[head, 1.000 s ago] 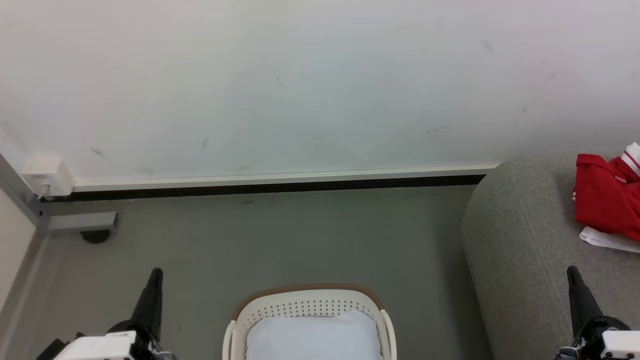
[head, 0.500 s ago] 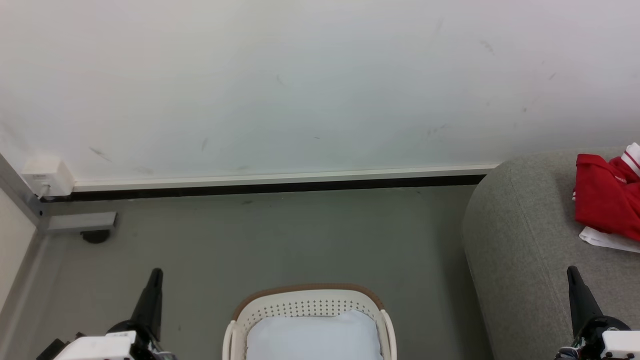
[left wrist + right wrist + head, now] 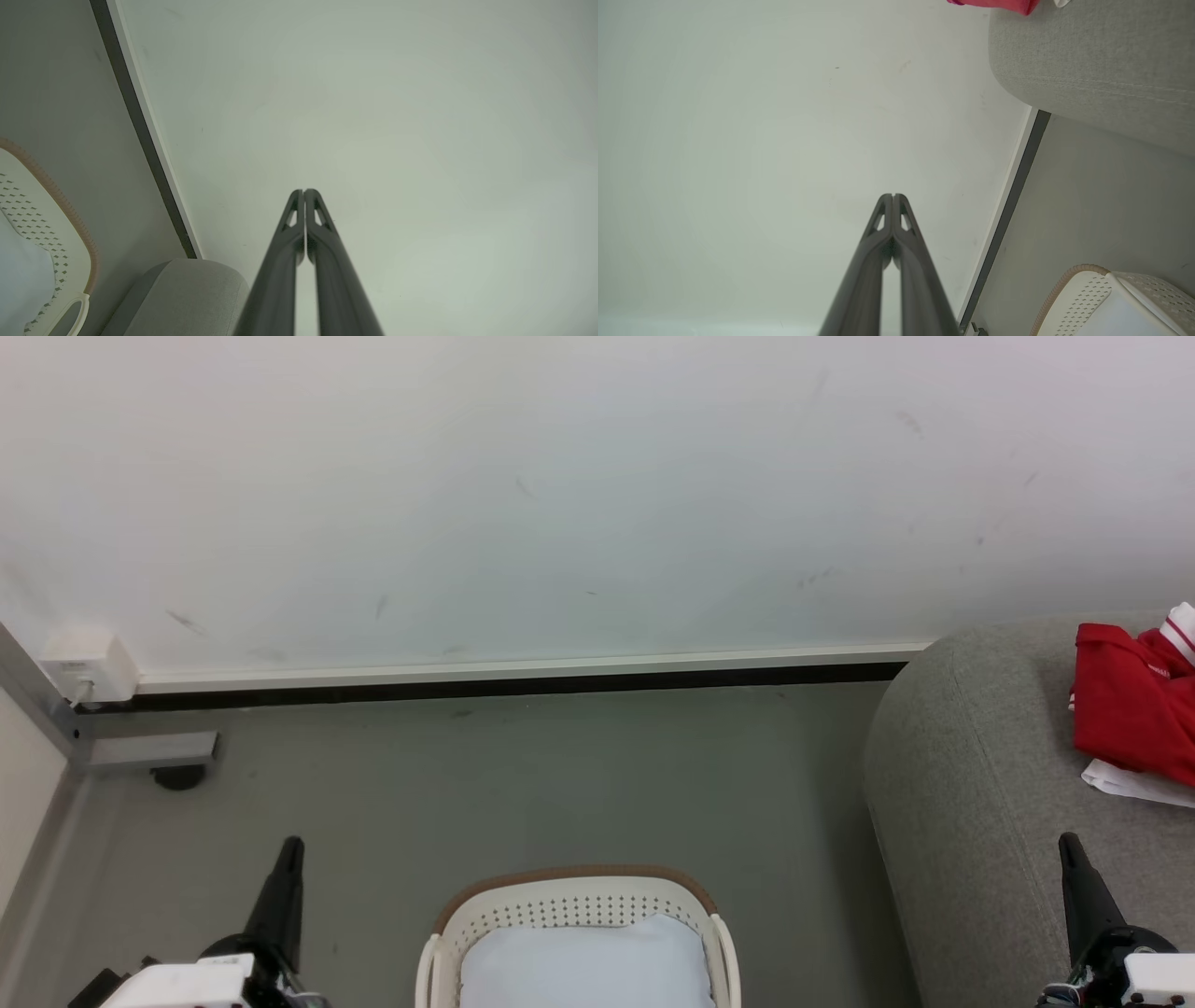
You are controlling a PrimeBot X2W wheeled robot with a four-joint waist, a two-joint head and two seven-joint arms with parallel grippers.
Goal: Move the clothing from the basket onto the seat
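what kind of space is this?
Probably an indoor room set up as a living or laundry corner; home or lab, cannot tell. Cues: a grey sofa with red clothing on it, a laundry basket on the floor, a plain scuffed white wall.

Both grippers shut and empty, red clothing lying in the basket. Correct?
No: the head view shows the red clothing on the grey sofa, not in the basket. The left gripper and right gripper are shut and empty.
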